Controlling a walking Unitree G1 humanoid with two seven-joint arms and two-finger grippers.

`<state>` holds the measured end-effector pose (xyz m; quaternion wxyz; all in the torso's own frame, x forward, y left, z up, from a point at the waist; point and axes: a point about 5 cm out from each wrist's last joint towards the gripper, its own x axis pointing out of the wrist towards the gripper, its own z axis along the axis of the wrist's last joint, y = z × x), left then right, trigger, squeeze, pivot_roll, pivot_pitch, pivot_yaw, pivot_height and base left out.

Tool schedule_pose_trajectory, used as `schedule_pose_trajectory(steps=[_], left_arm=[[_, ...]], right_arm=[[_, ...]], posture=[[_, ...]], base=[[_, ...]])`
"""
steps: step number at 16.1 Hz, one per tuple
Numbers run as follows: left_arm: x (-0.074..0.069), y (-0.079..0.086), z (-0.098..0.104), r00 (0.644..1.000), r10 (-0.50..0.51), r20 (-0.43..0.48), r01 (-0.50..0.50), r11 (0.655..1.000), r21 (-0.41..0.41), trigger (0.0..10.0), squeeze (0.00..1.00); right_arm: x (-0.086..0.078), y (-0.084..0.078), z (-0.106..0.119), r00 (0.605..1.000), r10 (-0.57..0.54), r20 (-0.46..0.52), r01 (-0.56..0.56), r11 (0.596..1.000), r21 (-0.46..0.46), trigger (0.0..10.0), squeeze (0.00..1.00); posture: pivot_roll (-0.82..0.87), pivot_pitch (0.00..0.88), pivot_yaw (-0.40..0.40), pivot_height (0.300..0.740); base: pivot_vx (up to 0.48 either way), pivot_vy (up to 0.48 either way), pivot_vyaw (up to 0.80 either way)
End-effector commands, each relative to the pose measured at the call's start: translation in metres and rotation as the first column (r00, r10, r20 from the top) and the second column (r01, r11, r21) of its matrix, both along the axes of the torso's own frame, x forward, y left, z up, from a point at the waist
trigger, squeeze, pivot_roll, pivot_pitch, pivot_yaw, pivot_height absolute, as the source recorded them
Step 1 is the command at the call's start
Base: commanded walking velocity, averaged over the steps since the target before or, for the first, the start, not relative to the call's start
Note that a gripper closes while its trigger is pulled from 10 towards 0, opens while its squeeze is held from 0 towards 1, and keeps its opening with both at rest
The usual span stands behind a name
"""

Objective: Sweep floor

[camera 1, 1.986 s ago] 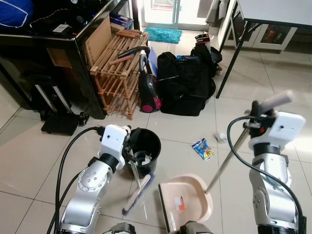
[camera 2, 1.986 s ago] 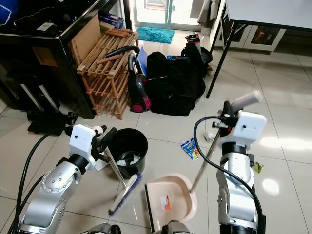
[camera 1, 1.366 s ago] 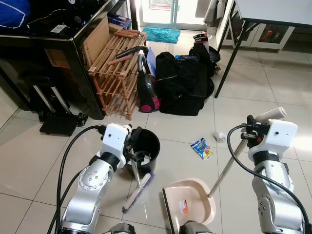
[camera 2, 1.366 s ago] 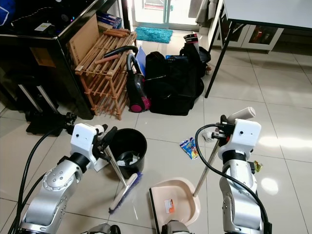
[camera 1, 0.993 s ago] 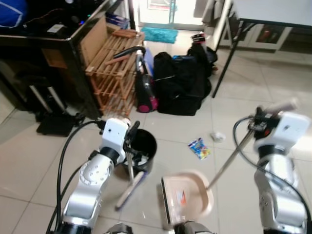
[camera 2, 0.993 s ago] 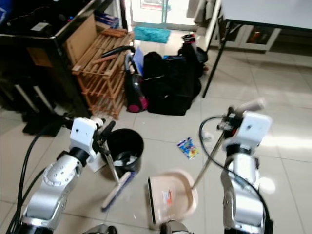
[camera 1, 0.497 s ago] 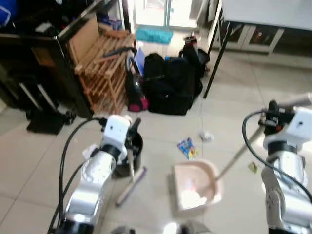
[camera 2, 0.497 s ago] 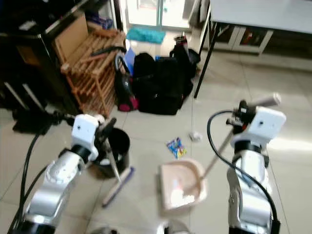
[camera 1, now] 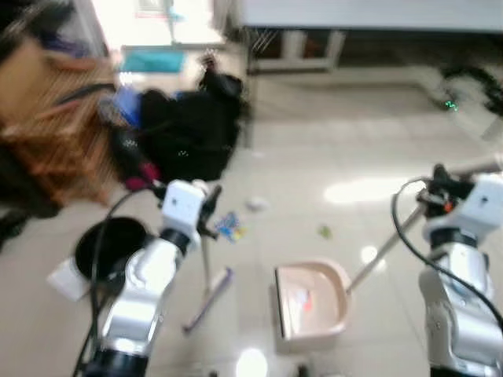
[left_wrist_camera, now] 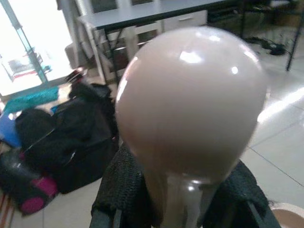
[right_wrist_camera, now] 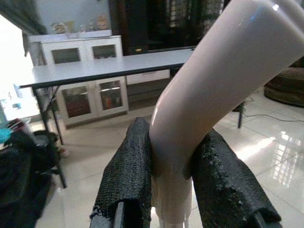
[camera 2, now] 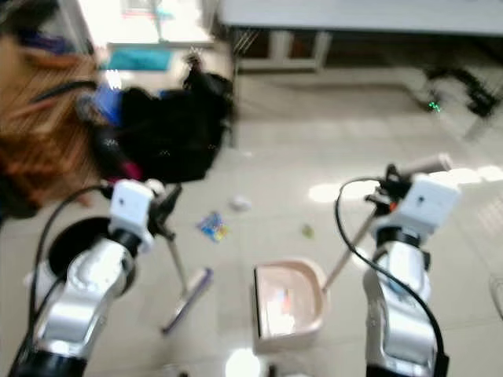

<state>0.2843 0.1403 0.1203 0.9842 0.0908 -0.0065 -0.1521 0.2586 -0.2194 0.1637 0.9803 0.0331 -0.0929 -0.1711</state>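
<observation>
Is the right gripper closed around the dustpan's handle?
Yes, the right gripper has both black fingers pressed against the dustpan handle.

A pale, glossy tiled floor (camera 1: pixel 338 141) fills the scene, with bright patches of glare near the right and at the near edge. Along the far side stands a grey table (camera 1: pixel 361 14) on dark legs, with white cabinets (right_wrist_camera: pixel 90 102) behind it. At the far left, strong daylight pours through a glass door (camera 1: pixel 137 16), and a teal mat (camera 1: pixel 153 60) lies on the floor before it. A wooden rack (camera 1: pixel 47 149) stands blurred at the left, with black bags (camera 1: pixel 185 133) beside it.
</observation>
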Motion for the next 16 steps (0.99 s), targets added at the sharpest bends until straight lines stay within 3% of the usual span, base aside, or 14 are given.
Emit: schedule_pose_trajectory(steps=[1,3,9,16], left_arm=[[0.002,-0.005,0.006,0.999,-0.019,0.033,0.019,1.0,0.0,10.0,0.0],[0.003,0.001,0.004,1.0,0.012,-0.009,-0.013,0.999,-0.038,10.0,0.0],[0.001,0.009,0.004,0.999,0.036,-0.021,-0.037,0.998,-0.042,10.0,0.0],[0.005,0.012,0.012,0.998,0.059,0.009,-0.059,0.998,-0.024,10.0,0.0]], right_arm=[[-0.002,-0.004,0.009,0.999,-0.015,0.035,0.015,1.0,0.0,10.0,0.0],[-0.001,-0.001,0.007,1.0,0.004,0.003,-0.004,1.0,-0.01,10.0,0.0],[0.002,0.008,0.008,0.999,0.049,-0.014,-0.049,0.998,0.029,10.0,0.0],[0.006,0.009,0.007,0.995,0.051,-0.088,-0.047,0.998,0.044,10.0,0.0]], posture=[[-0.08,0.101,0.012,0.74],[-0.08,0.109,0.004,0.74],[-0.08,0.13,-0.004,0.74],[-0.08,0.139,-0.014,0.74]], base=[[0.0,-0.412,-0.8],[0.0,0.0,-0.28],[0.0,0.475,0.0],[0.0,0.0,0.0]])
